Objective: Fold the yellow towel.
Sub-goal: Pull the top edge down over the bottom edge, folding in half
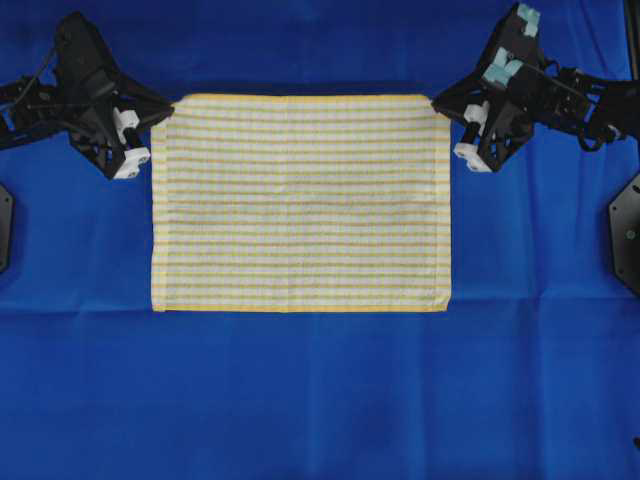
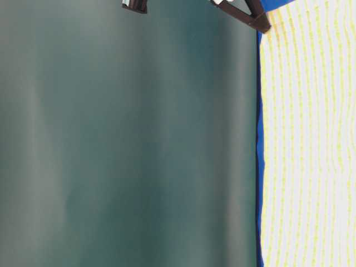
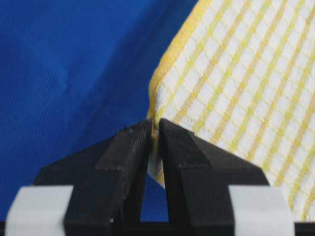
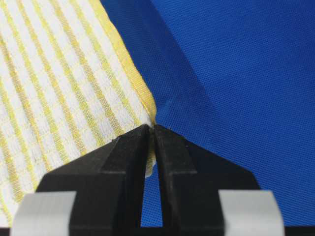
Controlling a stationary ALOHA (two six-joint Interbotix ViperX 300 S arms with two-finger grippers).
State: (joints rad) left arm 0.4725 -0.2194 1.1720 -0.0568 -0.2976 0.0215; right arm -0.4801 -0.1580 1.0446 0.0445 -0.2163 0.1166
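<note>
The yellow towel (image 1: 300,200) lies spread out as a wide rectangle on the blue sheet, white with thin yellow checks and yellow hems. My left gripper (image 1: 168,110) is shut on its far left corner; in the left wrist view the black fingertips (image 3: 155,128) pinch the hem of the towel (image 3: 236,88), which rises from them. My right gripper (image 1: 438,102) is shut on the far right corner, and the right wrist view shows its tips (image 4: 151,129) clamping the towel (image 4: 64,88) by the yellow edge. The far edge sits slightly lifted. In the table-level view the towel (image 2: 311,144) fills the right side.
A plain blue sheet (image 1: 320,400) covers the whole table around the towel. Black arm bases (image 1: 625,235) stand at the left and right edges. A blurred dark green surface (image 2: 128,144) blocks most of the table-level view.
</note>
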